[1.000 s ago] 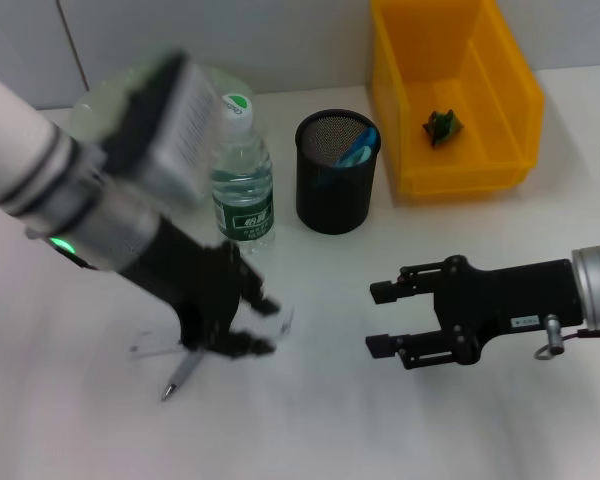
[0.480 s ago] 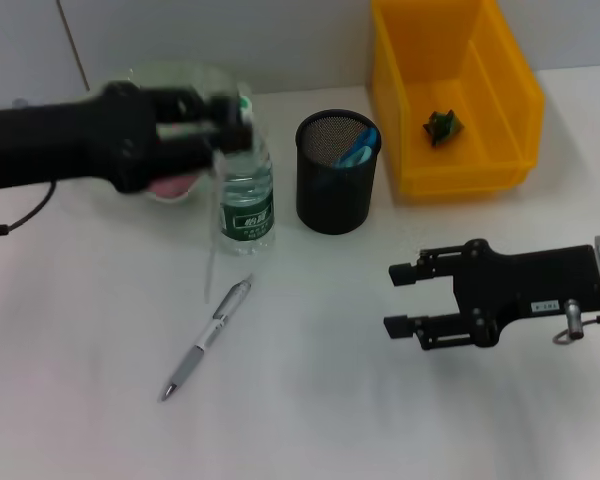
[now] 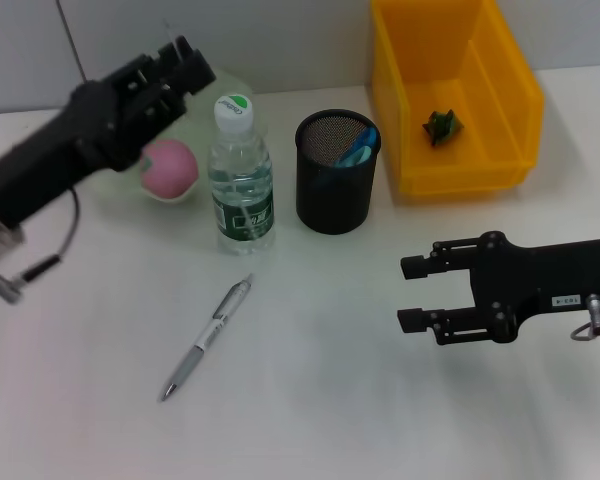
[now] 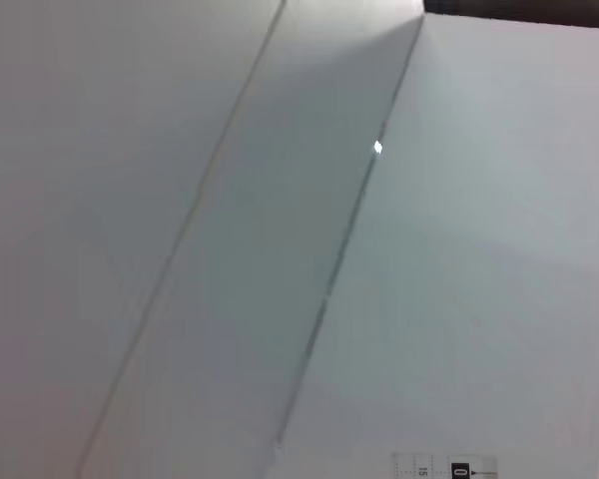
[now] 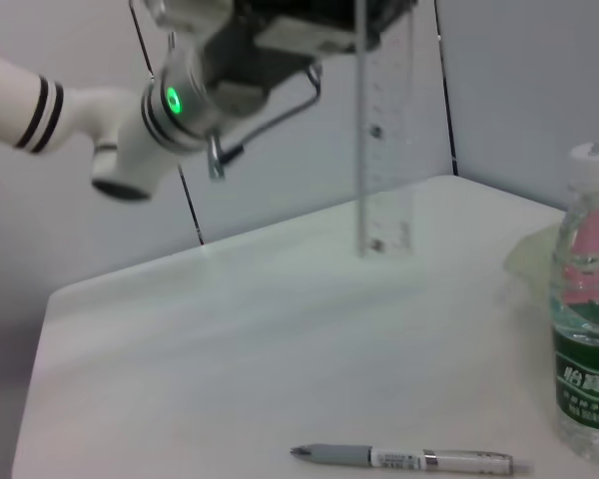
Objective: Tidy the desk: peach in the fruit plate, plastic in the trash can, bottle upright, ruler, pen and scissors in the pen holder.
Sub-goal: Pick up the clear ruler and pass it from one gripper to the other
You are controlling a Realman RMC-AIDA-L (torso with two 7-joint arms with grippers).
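Left gripper (image 5: pixel 354 8) holds the clear ruler (image 5: pixel 384 150) hanging above the table (image 5: pixel 230 339).

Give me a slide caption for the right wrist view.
Left gripper dangles clear ruler above the desk; pen lies below.

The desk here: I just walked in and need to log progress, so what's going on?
The left gripper is raised over the back of the desk, holding a clear ruler that hangs downward. The right gripper hovers open and empty over the table. The peach sits in the fruit plate, the bottle stands upright, and the pen lies on the table, not yet in the pen holder.
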